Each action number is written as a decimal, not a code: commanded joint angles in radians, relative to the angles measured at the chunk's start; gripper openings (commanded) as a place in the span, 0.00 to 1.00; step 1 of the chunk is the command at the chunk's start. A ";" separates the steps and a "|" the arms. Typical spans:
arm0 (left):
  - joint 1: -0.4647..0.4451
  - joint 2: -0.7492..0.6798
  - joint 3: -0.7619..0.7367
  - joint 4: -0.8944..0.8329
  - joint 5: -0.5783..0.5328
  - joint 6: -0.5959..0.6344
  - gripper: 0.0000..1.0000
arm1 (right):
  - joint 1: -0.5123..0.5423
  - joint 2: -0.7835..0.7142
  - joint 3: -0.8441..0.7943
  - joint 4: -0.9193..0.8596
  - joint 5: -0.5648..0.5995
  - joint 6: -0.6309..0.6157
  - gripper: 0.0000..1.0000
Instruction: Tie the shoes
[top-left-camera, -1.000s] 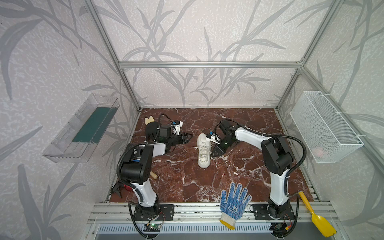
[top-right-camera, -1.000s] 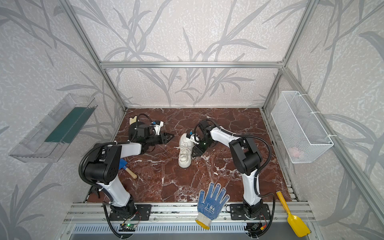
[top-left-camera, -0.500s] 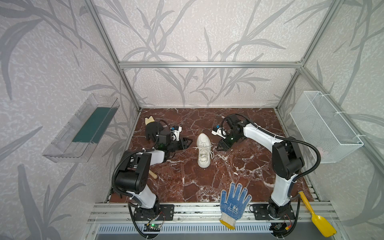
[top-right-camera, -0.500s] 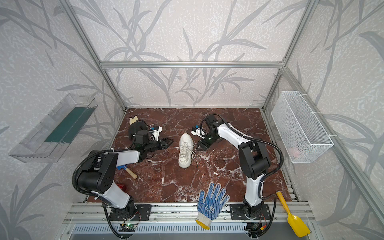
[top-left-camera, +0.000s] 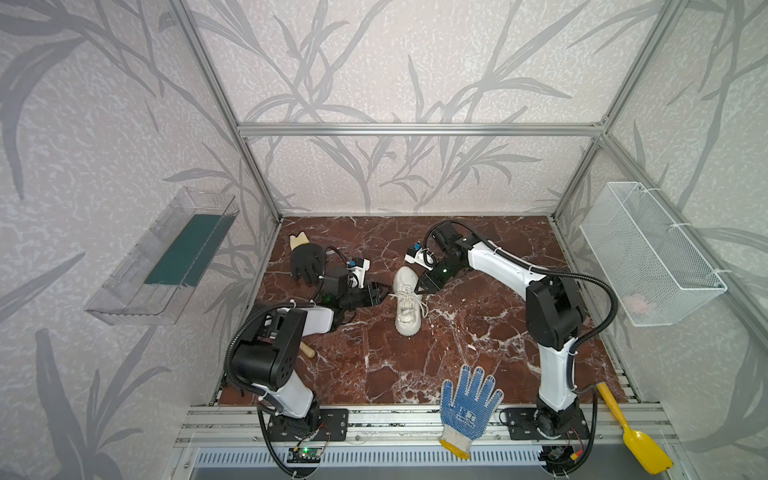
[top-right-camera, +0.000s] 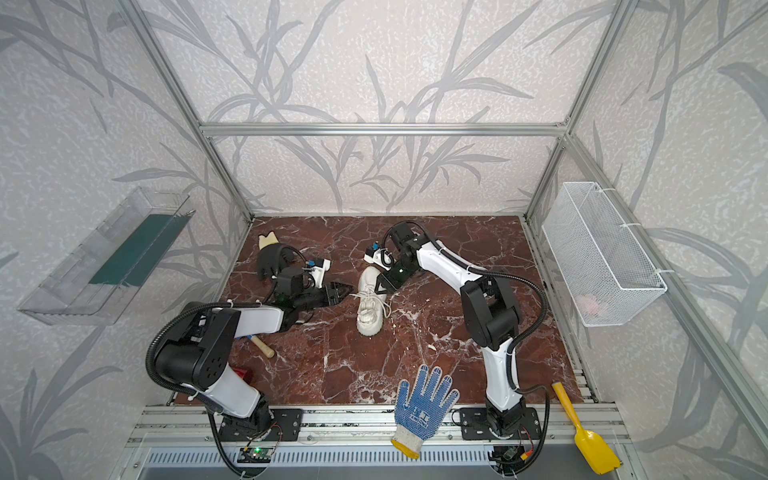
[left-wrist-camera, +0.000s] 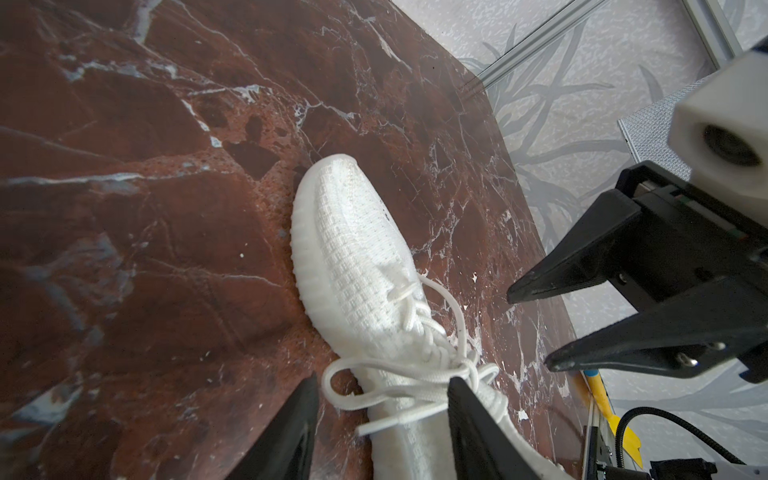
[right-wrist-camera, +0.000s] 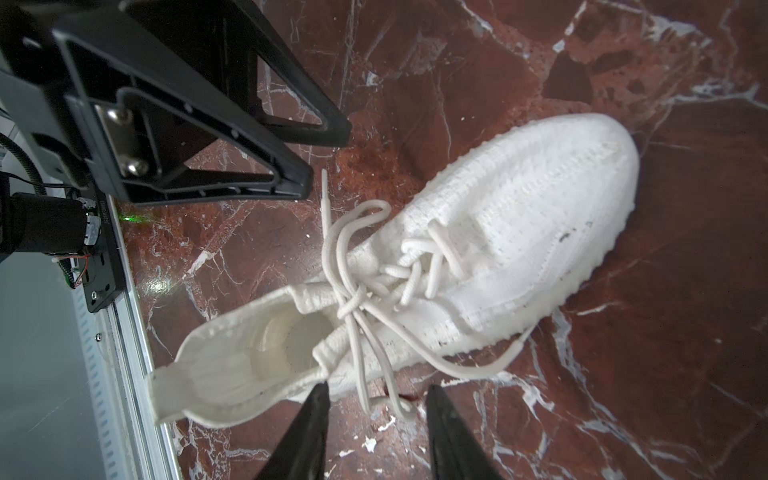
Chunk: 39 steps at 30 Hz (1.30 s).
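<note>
Lying across the front rail, the blue glove (top-left-camera: 469, 405) points its fingers onto the table (top-left-camera: 457, 353). The yellow scoop (top-left-camera: 636, 436) rests at the front right corner, outside the right arm base. Beside the left arm, a wooden handle (top-left-camera: 307, 351) shows on the table, its other end hidden by the arm. The sneaker (top-left-camera: 406, 305) stands on its sole near the table centre, toe toward the back wall and heel opening toward the front rail. Its laces (right-wrist-camera: 353, 303) meet in a knot at the top of the tongue, with loops and loose ends spread to both sides. The left gripper (top-left-camera: 384, 292) sits low at the left of the sneaker in both top views, level with the knot. In the left wrist view its fingers (left-wrist-camera: 291, 428) stand apart, with a lace loop lying between them, not pinched. The right gripper (top-left-camera: 419, 288) sits on the opposite side, just beside the forefoot. In the right wrist view its fingers (right-wrist-camera: 449, 432) are also parted, with lace ends lying between them and nothing grasped. Both sets of jaws are released. Farther back on the left lies the black glove (top-left-camera: 306, 262). A clear bin (top-left-camera: 162, 257) hangs on the left wall. A wire basket (top-left-camera: 648, 253) on the right wall holds a small pink item (top-left-camera: 640, 303).
</note>
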 joint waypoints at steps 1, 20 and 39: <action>-0.005 -0.033 -0.023 0.029 0.006 -0.017 0.54 | 0.008 0.026 0.049 -0.026 -0.024 0.001 0.40; -0.013 0.073 -0.012 0.189 0.114 -0.119 0.54 | 0.016 0.062 0.111 -0.052 -0.042 -0.015 0.38; -0.015 0.022 -0.043 0.155 0.114 -0.113 0.11 | 0.060 0.124 0.163 -0.056 -0.004 0.009 0.34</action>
